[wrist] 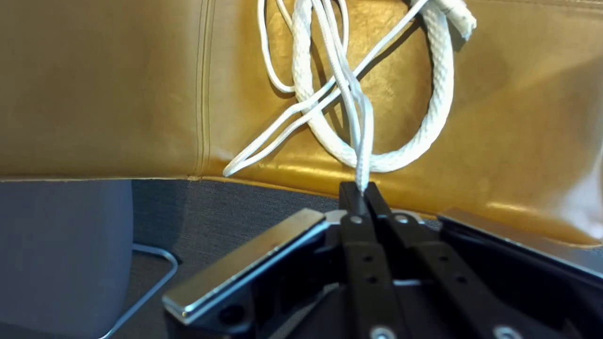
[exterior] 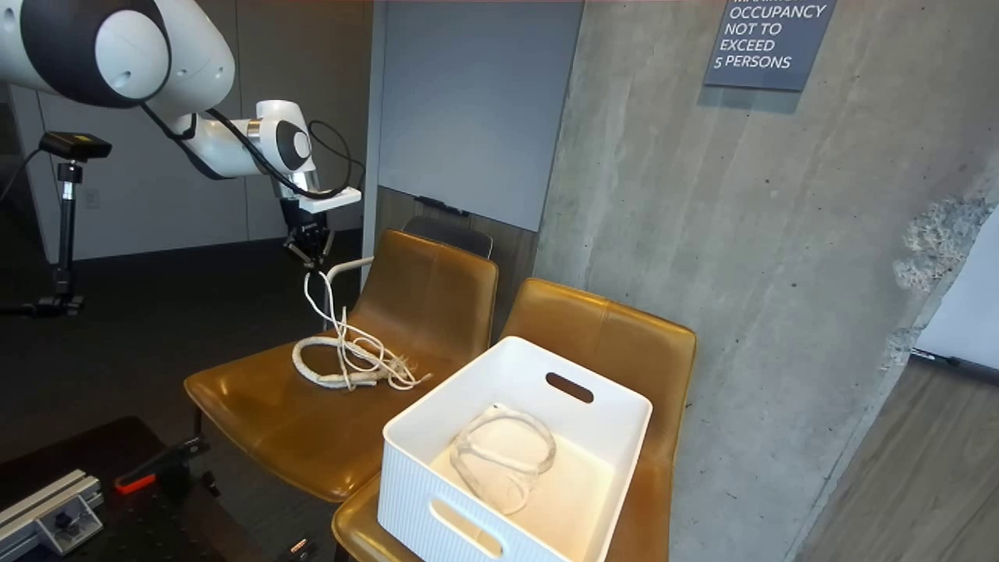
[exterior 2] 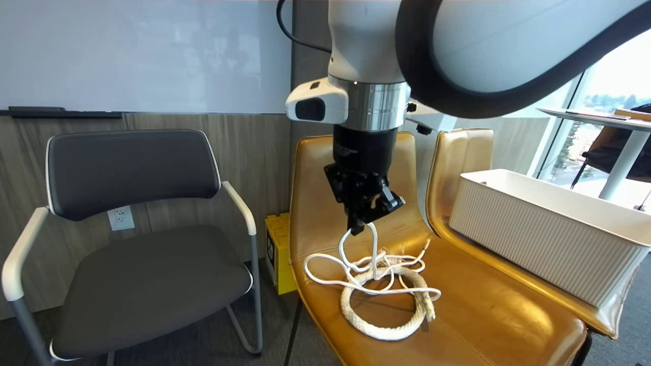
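My gripper [wrist: 362, 194] is shut on a thin white cord [wrist: 364, 162], pinched between the fingertips. In both exterior views the gripper [exterior: 314, 265] [exterior 2: 358, 227] points down above a brown leather chair [exterior: 250, 406] [exterior 2: 488, 325]. A loop of the cord [exterior 2: 375, 249] hangs from the fingertips, and the rest lies tangled on the seat. A thick white rope [exterior 2: 384, 333] lies there in a ring, with cord strands across it. It also shows in the wrist view [wrist: 443, 89]. Whether cord and rope are joined cannot be told.
A white ribbed bin [exterior: 421, 488] [exterior 2: 529, 234] stands on a second brown chair [exterior: 605, 328], with a pale rope coil [exterior: 549, 449] inside. A grey armchair [exterior 2: 137, 284] and yellow box [exterior 2: 283, 256] stand beside the first chair. A camera stand [exterior: 67, 226] is near the arm.
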You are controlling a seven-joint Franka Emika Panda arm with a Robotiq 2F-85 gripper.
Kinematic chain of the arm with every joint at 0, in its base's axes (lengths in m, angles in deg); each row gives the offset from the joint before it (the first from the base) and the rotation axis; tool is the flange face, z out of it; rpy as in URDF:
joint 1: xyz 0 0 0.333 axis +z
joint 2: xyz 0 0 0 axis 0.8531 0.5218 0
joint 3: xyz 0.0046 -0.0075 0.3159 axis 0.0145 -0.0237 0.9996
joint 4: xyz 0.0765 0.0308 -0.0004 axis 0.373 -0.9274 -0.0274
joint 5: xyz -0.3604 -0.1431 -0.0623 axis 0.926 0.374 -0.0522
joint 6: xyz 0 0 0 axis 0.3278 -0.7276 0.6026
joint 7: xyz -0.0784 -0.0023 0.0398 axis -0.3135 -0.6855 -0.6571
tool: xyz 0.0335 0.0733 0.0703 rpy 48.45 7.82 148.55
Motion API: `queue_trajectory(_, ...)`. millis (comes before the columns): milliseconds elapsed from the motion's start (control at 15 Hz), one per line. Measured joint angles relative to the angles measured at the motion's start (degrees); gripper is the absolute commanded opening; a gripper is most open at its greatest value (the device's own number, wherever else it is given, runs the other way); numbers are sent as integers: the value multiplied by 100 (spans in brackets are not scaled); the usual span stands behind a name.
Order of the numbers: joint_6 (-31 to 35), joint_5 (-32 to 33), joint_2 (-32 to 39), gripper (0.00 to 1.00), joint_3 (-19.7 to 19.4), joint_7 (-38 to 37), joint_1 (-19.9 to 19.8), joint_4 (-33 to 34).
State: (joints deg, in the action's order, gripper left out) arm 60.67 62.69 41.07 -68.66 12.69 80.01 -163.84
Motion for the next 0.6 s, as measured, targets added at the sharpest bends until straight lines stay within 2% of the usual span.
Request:
queue_trajectory(400, -78, -108, 197, 1, -41, 0, -146, 229)
queue_trajectory(467, -79, -136, 202, 29, -56, 0, -248, 201)
queue_trajectory(600, -79, -226, 200, 36, -76, 1, -516, 104)
